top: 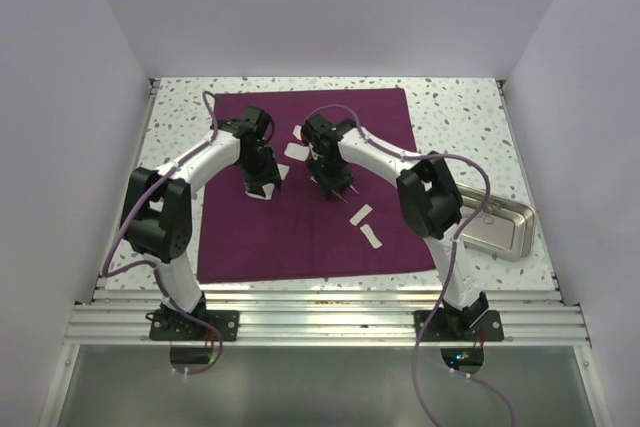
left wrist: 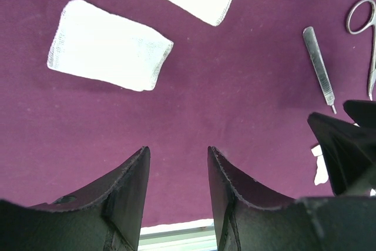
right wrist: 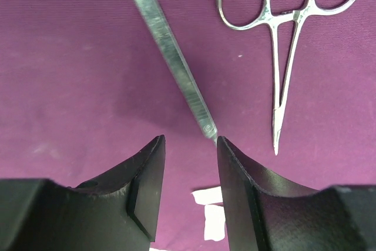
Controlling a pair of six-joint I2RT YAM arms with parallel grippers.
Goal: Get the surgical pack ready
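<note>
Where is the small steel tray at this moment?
In the top view, the steel tray sits on the speckled table, right of the purple cloth, beside the right arm's elbow.

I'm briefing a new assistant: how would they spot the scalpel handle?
On the plum-purple cloth, look just ahead of the right gripper. The scalpel handle is the flat, straight steel bar; its neighbour, the forceps, has two finger rings.

You look down on a white speckled terrazzo tabletop [top: 460, 112], boxed in by plain pale walls [top: 330, 7] at left, far and right. Along its near edge run ribbed silver aluminium rails [top: 330, 322], with a dull grey panel [top: 330, 387] nearer still, all evenly lit.
</note>
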